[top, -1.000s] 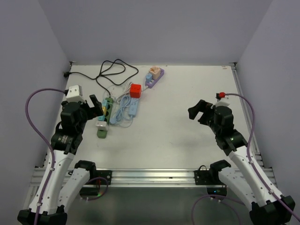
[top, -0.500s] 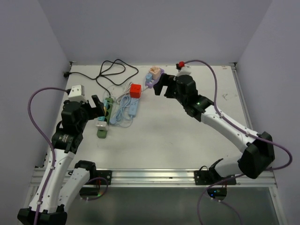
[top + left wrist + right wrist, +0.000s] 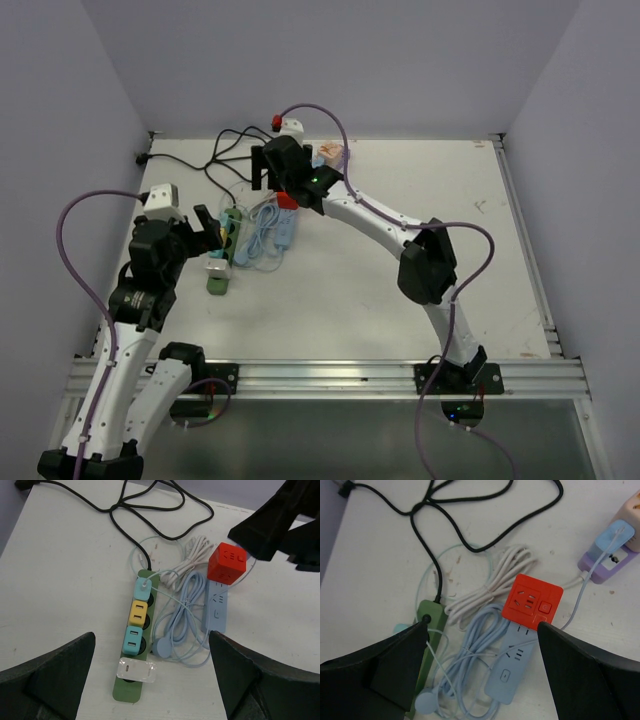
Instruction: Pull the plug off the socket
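Observation:
A green power strip [image 3: 125,695] lies left of centre with a white adapter [image 3: 135,670], two cyan plugs [image 3: 133,640] and a yellow plug [image 3: 138,613] in it. A red cube plug [image 3: 532,601] sits on the far end of a light blue strip [image 3: 512,672]. My left gripper [image 3: 155,680] is open above the green strip's near end, touching nothing. My right gripper [image 3: 482,670] is open, hovering above the blue strip and its coiled cable. In the top view the left gripper [image 3: 213,232] is by the green strip [image 3: 218,283]. The right gripper [image 3: 262,170] is over the cable pile.
A purple strip [image 3: 605,562] with a peach plug [image 3: 330,153] and a blue plug lies at the back. A looped black cable [image 3: 470,540] runs from the green strip to the back left corner. A bundled white cable [image 3: 490,587] lies between the strips. Walls enclose the table.
My right arm has swung from the right side of the table across to the back left, above the power strips. My left arm has stayed almost still.

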`<state>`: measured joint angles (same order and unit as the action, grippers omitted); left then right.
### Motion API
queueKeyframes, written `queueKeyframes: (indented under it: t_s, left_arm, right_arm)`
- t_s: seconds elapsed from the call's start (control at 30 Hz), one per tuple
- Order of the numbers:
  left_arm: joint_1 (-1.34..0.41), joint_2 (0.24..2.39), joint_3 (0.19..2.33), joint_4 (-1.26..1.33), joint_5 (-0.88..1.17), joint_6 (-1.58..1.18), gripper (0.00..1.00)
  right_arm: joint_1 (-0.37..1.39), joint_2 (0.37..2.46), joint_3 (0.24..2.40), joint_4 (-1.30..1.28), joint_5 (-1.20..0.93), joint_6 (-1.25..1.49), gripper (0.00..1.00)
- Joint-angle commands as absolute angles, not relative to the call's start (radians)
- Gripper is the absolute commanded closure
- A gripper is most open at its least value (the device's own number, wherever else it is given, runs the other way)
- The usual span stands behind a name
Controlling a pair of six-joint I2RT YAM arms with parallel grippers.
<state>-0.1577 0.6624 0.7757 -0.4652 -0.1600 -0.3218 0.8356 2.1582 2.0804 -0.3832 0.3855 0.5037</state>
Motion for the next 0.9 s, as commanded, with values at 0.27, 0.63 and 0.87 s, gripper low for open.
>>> queueKeyframes:
  t_s: [0.27, 0.63, 0.87]
  left_arm:
    - [-0.184, 0.615, 0.773, -0.442, -0.173, -0.321, 0.00]
    - [-0.206, 0.594, 0.775, -0.449, -0.192, -0.321, 0.02]
    - [-0.212, 0.588, 0.773, -0.448, -0.187, -0.322, 0.01]
  right_arm:
    - [0.831, 2.315, 2.218, -0.525, 0.563, 0.529, 0.07]
    - [0.796, 2.371, 2.218, -0.474, 0.515, 0.607, 0.08]
    - [0.782, 2.453, 2.302, -0.498, 0.477, 0.626, 0.09]
